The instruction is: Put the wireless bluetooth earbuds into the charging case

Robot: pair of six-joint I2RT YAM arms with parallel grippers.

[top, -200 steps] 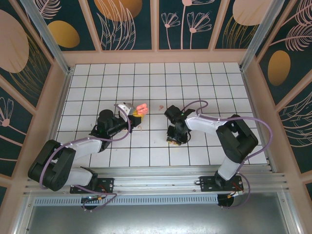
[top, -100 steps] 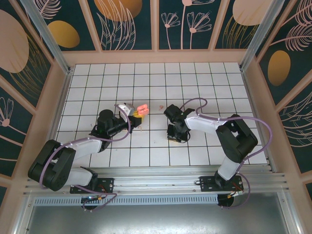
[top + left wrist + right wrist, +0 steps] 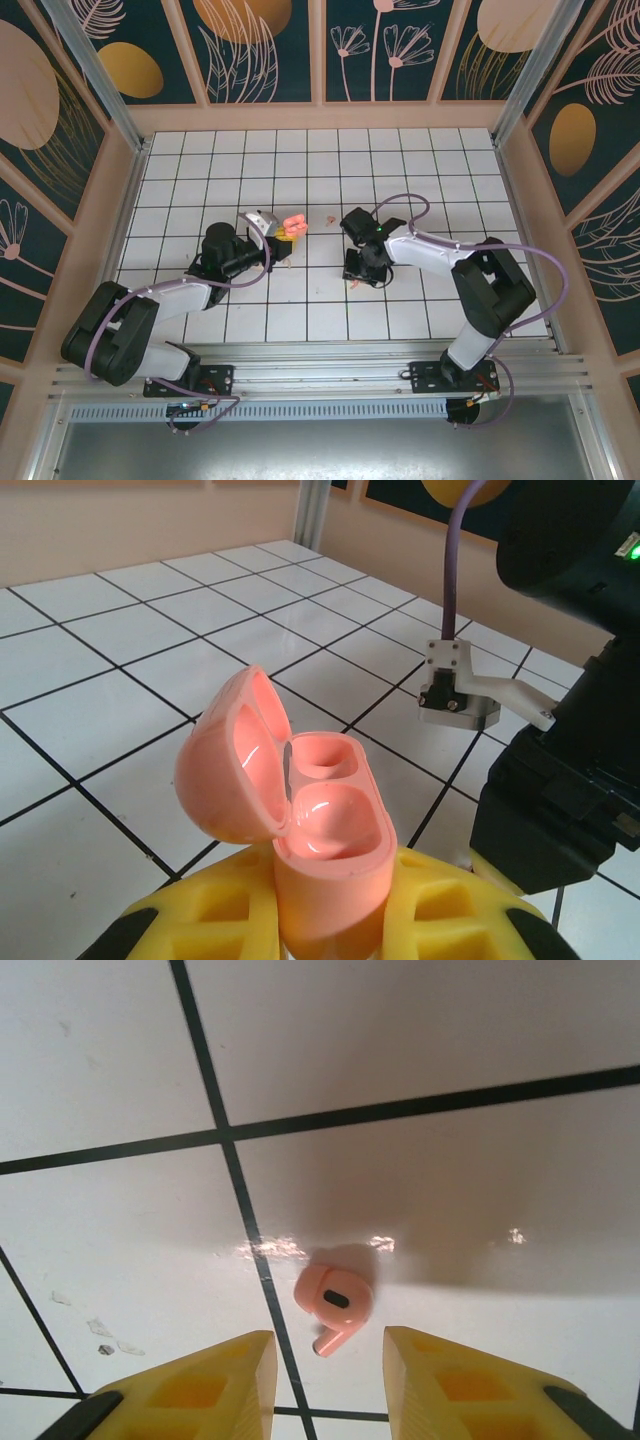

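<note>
Since a second ago, we see the right gripper (image 3: 362, 272) has drawn slightly away from the near edge in the top view. The left gripper (image 3: 277, 240) has barely moved its load. In the left wrist view, the yellow fingers (image 3: 200, 925) are closed on the lower body of a salmon-pink charging case (image 3: 325, 845), which stands upright between them. Its lid (image 3: 235, 770) is swung open to the left, and we can see two glossy hollows inside the case. In the right wrist view, the right gripper's yellow fingers (image 3: 215, 1385) stand moderately apart above the white tiled floor (image 3: 450, 1160) and hold nothing. One salmon-pink earbud (image 3: 335, 1305) lies on the tile just ahead of the gap between them, touching neither finger. Its rounded head points away from the gripper, its short stem points back toward it, and a dark grout line (image 3: 250, 1230) runs just beside it on the left. In the top view the two grippers are near each other but apart. Another small pink piece (image 3: 330, 216) lies on the tiles between them, too small for us to tell its shape.
</note>
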